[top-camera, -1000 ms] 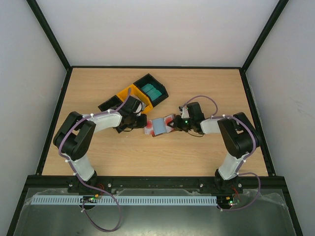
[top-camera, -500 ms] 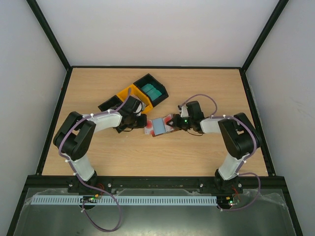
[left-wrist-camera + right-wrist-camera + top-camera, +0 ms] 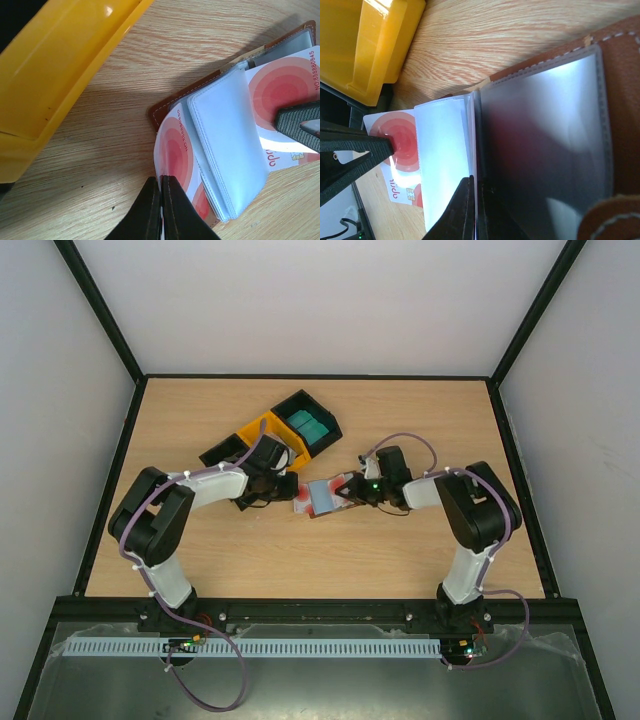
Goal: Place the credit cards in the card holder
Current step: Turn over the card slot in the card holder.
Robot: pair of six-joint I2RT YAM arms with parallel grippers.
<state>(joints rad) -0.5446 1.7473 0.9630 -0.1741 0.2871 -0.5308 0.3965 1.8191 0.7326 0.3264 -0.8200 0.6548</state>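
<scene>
The card holder [image 3: 325, 498] is lying open on the surface [image 3: 300, 560] between the two arms. It is brown and leather-like with pale stitching, and is fanning out clear sleeves [image 3: 227, 145]. White credit cards [image 3: 285, 85] with red concentric circles are lying among the sleeves. One is showing "NO.888880845", and partial red lettering sits beside a chip. The left fingers [image 3: 149, 212] are pressing together on the near edge of one of the credit cards. The right fingers [image 3: 462, 210] are almost closed, pinching a sleeve's edge. Farther back, a yellow bin [image 3: 258, 428] and a black bin [image 3: 300, 398] are standing side by side.
</scene>
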